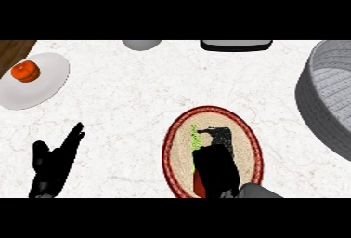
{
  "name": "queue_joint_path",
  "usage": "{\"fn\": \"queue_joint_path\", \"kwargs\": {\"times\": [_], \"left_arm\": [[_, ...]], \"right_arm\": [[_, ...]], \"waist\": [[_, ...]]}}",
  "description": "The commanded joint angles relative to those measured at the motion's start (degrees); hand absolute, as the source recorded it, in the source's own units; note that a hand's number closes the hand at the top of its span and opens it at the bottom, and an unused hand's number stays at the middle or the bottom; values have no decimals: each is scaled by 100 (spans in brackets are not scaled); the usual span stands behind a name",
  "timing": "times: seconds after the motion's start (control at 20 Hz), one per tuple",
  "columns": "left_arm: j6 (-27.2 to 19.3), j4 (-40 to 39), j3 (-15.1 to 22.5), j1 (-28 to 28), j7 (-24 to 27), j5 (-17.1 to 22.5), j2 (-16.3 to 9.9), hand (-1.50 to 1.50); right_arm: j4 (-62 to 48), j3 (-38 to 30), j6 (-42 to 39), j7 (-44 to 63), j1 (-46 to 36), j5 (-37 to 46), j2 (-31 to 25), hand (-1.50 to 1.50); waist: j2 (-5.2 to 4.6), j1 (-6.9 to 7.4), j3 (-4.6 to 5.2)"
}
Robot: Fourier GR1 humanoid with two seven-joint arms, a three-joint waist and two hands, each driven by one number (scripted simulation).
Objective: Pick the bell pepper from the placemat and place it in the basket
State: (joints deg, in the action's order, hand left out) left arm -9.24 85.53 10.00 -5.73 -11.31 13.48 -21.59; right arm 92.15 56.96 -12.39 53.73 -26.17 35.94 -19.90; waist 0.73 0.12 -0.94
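Note:
A round woven placemat point(179, 139) with a red rim lies on the counter at lower centre. My right hand point(216, 160) lies over it, fingers curled round the bell pepper. Only a red sliver point(198, 182) of the pepper shows beside the hand. The grey basket point(329, 102) stands at the right edge, apart from the hand. My left hand point(53, 162) rests open at lower left, fingers up.
A white plate point(41, 88) holding an orange-red fruit point(25, 71) sits at upper left, next to a wooden board corner point(12, 50). A grey bowl edge point(142, 44) and a dark tray point(236, 45) show at the top.

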Motion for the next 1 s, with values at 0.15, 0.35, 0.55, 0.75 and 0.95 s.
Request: {"fn": "queue_joint_path", "kwargs": {"times": [0.15,0.35,0.55,0.75,0.95], "left_arm": [[99,-202,7,-423,-322,100,50,0],[-211,92,63,-258,-672,-23,205,0],[-13,-41,-44,-439,-411,35,144,0],[13,-276,-198,-427,-204,38,90,0],[-27,-322,-148,-599,-44,-10,235,0]], "right_arm": [[486,-381,491,26,784,298,-679,150],[1242,-586,889,8,1420,609,-1451,150],[2057,-1039,1492,38,1677,816,-1666,150],[2712,-2201,2810,-148,1486,-31,-618,150],[3656,-3159,2918,-169,1443,-127,-1081,150]], "waist": [[-60,-70,90],[-43,-139,89],[-28,-169,92],[-49,-328,72],[-46,-252,95]]}}
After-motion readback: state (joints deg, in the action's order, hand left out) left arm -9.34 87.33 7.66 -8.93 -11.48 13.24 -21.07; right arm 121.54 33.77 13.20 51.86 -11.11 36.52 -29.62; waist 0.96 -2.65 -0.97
